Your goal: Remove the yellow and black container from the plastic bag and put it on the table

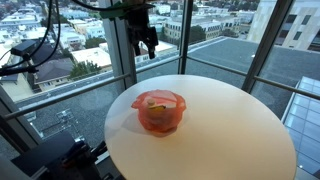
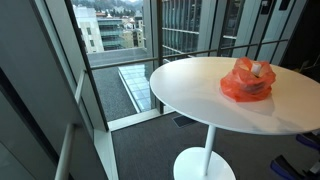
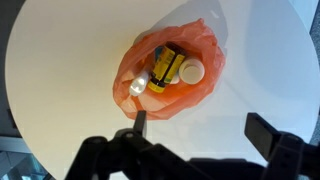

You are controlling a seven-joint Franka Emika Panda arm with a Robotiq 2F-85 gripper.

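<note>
An orange plastic bag (image 3: 170,70) lies open on the round white table (image 3: 60,60). Inside it the yellow and black container (image 3: 167,66) lies between a small clear bottle (image 3: 138,86) and a white-capped item (image 3: 192,71). The bag also shows in both exterior views (image 1: 160,111) (image 2: 246,82). My gripper (image 3: 200,128) is open and empty, high above the table and looking straight down at the bag. In an exterior view the gripper (image 1: 146,42) hangs well above the table's far edge.
The table (image 1: 210,140) stands on a single pedestal (image 2: 205,150) beside tall glass windows with dark frames (image 1: 126,45). Cables (image 1: 30,55) hang near the robot's side. Grey carpet floor (image 2: 140,150) surrounds the table.
</note>
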